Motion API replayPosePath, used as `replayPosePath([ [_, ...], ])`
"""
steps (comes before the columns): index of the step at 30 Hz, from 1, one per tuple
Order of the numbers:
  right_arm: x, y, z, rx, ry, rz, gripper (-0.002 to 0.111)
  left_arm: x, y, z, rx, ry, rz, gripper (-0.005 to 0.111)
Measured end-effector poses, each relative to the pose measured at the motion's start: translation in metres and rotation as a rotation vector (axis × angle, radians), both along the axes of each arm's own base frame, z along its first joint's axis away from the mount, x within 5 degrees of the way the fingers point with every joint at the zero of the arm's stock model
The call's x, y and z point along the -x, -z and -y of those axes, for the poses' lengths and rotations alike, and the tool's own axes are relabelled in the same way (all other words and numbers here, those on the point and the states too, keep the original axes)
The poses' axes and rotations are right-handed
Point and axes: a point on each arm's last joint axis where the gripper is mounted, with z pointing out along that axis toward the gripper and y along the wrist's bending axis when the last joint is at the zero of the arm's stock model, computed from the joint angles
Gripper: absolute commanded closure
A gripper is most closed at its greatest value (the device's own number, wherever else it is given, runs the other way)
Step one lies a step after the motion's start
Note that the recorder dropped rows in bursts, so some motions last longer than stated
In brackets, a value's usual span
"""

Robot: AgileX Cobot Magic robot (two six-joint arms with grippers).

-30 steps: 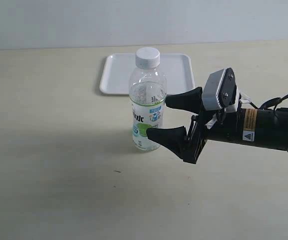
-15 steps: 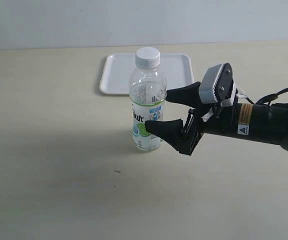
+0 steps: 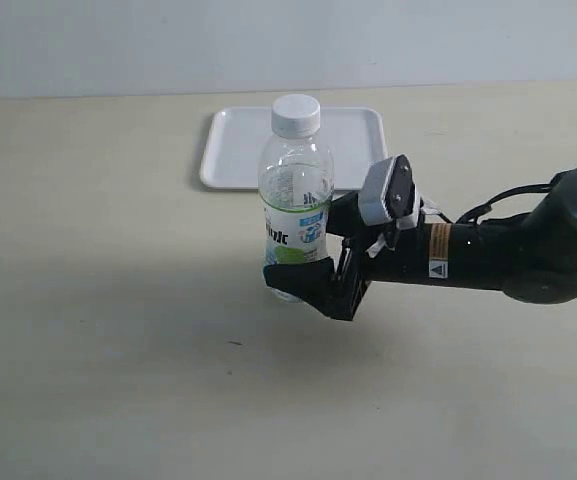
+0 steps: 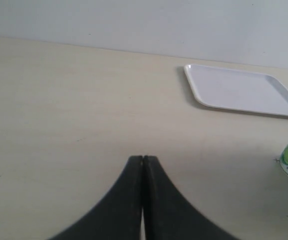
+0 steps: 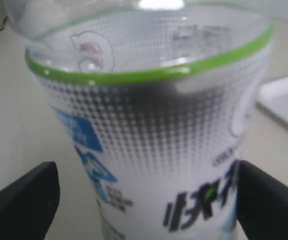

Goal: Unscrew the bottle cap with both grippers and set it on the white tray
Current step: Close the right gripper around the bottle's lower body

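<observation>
Two jaws of the right gripper (image 3: 309, 246) straddle the bottle (image 3: 295, 185) — spread wide. The left gripper (image 4: 143, 160) is pinched closed — empty.

The base of the bottle (image 3: 295, 190) is partly hidden by the right gripper (image 3: 308, 250) in the exterior view; the bottle is cut off at the left wrist view's edge and blurred in the right wrist view
</observation>
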Motion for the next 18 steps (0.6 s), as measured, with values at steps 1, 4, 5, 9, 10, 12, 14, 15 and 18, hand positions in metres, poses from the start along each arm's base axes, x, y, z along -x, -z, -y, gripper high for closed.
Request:
replayPosePath([
  [1, -0.001, 0.0, -0.003, -0.001, -0.01, 0.005, 0.022, 0.0, 0.0, 0.0, 0.0, 0.0, 0.0, 0.107],
  [4, -0.005, -0.001, -0.011, -0.004, -0.03, 0.025, 0.031, 0.0, 0.0, 0.0, 0.0, 0.0, 0.0, 0.107],
  [5, -0.006, -0.001, -0.013, -0.005, -0.033, 0.03, 0.036, 0.0, 0.0, 0.0, 0.0, 0.0, 0.0, 0.107],
  [9, -0.008, -0.002, -0.013, -0.01, -0.027, 0.032, 0.058, 0.0, 0.0, 0.0, 0.0, 0.0, 0.0, 0.107],
  [10, -0.008, -0.002, -0.013, -0.01, -0.027, 0.032, 0.065, 0.0, 0.0, 0.0, 0.0, 0.0, 0.0, 0.107],
  [12, -0.007, -0.003, -0.014, -0.014, -0.028, 0.034, 0.077, 0.0, 0.0, 0.0, 0.0, 0.0, 0.0, 0.107],
  [14, -0.007, -0.003, -0.014, -0.015, -0.033, 0.035, 0.09, 0.0, 0.0, 0.0, 0.0, 0.0, 0.0, 0.107],
  [15, -0.007, -0.003, -0.014, -0.015, -0.037, 0.035, 0.096, 0.0, 0.0, 0.0, 0.0, 0.0, 0.0, 0.107],
  [18, -0.005, -0.004, -0.015, -0.007, -0.068, 0.043, 0.108, 0.0, 0.0, 0.0, 0.0, 0.0, 0.0, 0.107],
])
